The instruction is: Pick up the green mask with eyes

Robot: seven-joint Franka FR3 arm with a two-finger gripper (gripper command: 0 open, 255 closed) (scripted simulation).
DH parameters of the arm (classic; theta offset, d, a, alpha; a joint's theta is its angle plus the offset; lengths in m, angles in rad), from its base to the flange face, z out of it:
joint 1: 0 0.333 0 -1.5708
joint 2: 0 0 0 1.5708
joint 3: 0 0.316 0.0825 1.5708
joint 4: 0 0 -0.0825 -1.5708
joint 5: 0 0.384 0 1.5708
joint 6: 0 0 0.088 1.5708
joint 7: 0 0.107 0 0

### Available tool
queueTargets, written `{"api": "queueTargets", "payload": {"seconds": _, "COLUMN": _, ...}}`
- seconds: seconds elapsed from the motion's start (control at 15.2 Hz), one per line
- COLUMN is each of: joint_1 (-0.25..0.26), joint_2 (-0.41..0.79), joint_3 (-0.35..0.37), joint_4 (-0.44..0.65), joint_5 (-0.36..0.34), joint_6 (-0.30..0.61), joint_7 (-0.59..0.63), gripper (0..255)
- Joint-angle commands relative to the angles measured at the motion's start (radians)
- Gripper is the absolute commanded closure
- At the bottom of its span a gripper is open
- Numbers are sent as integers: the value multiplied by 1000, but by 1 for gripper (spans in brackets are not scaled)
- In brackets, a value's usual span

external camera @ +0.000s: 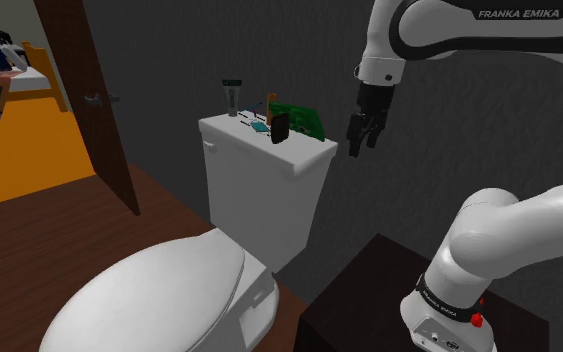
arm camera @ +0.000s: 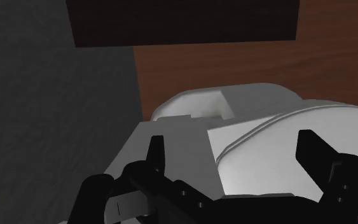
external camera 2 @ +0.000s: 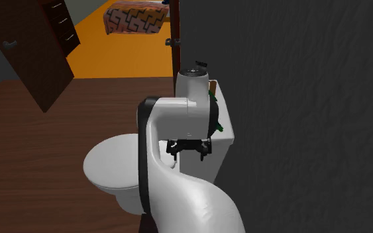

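The green mask stands tilted on the white toilet tank lid, at the end nearest my arm, with a small black item leaning in front of it. My black gripper hangs in the air beside the tank, to the shoulder view's right of the mask and apart from it. Its fingers stand wide apart with nothing between them, so the gripper is open. In the second exterior view my arm covers most of the tank; a green sliver of the mask shows beside the gripper.
A grey canister, an orange object and a teal item also stand on the tank lid. The closed toilet seat lies below. A dark wall rises behind the tank. A dark door stands at left, and a dark box is my stand.
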Motion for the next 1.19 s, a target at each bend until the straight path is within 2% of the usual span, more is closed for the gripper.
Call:
{"api": "queueTargets", "payload": {"seconds": 0.0, "joint_1": 0, "joint_2": 0, "joint_3": 0, "joint_4": 0, "joint_5": 0, "joint_6": 0, "joint_7": 0, "gripper": 0}}
{"api": "queueTargets", "payload": {"seconds": 0.53, "joint_1": -22, "joint_2": 328, "joint_3": -20, "joint_4": 277, "joint_5": -47, "joint_6": 47, "joint_7": -34, "gripper": 0}}
{"api": "queueTargets", "payload": {"seconds": 1.12, "joint_1": -38, "joint_2": 689, "joint_3": -35, "joint_4": 685, "joint_5": -85, "joint_6": -1, "joint_7": -64, "gripper": 0}}
